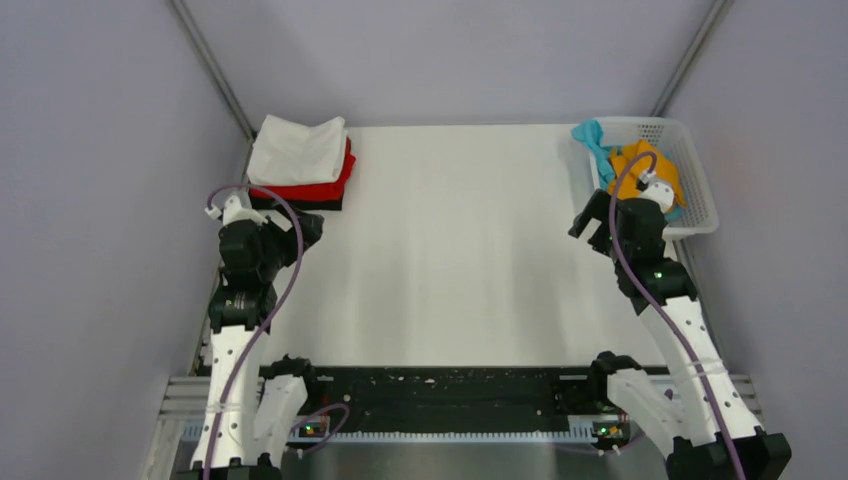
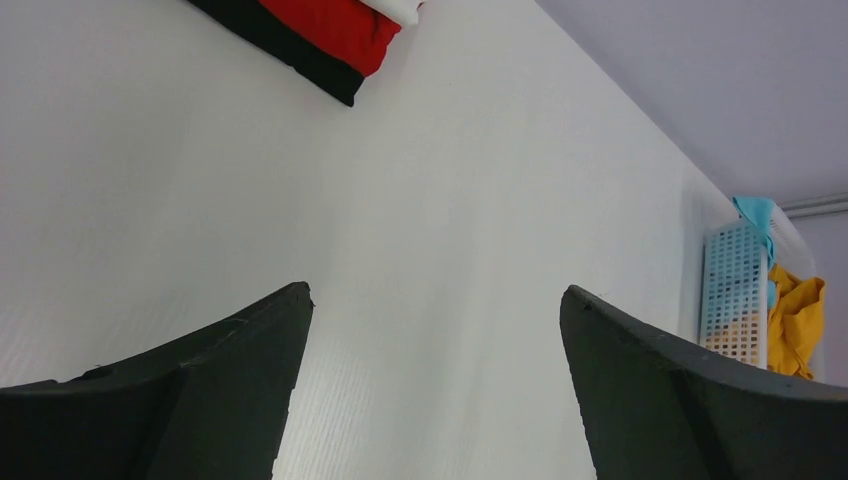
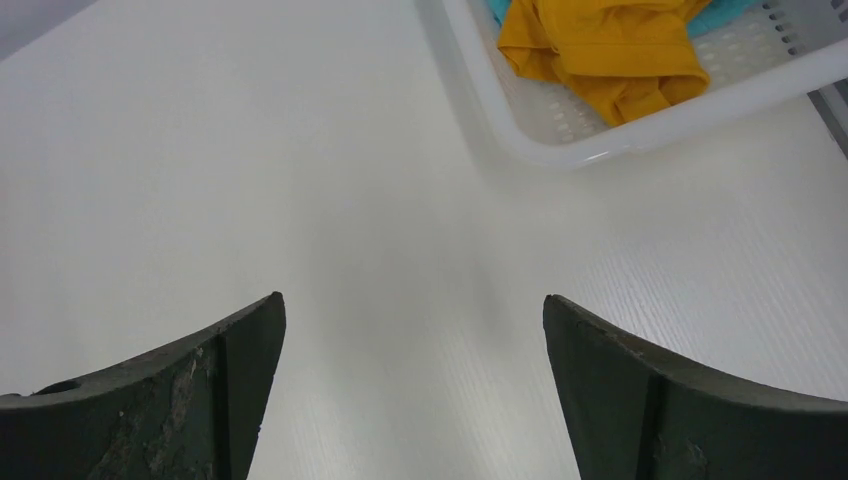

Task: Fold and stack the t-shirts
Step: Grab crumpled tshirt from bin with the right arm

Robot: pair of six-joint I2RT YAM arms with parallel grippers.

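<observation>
Looking down from above, I see a white desk. At its 11 o'clock corner is a pile of folded t-shirts. The white t-shirt is on top, the red t-shirt is under it, and the black t-shirt is at the bottom. At 1 o'clock sits a white basket. The orange-yellow t-shirt is bunched up inside it, and the teal t-shirt pokes over its rim. The left pincer is just beside the pile, at the pile's 6 o'clock. The right pincer is just beside the basket, at the basket's 8 o'clock.

From the left wrist, the left pincer is spread wide, with only bare desk between its two dark fingers. The pile shows at 11 o'clock: black, then red, then a bit of white. The basket is far off at 3 o'clock, with teal and orange-yellow cloth sticking up.

From the right wrist, the right pincer is spread wide too and grips nothing. The basket is at 1 o'clock, with the crumpled orange-yellow t-shirt inside and some teal behind it.
</observation>
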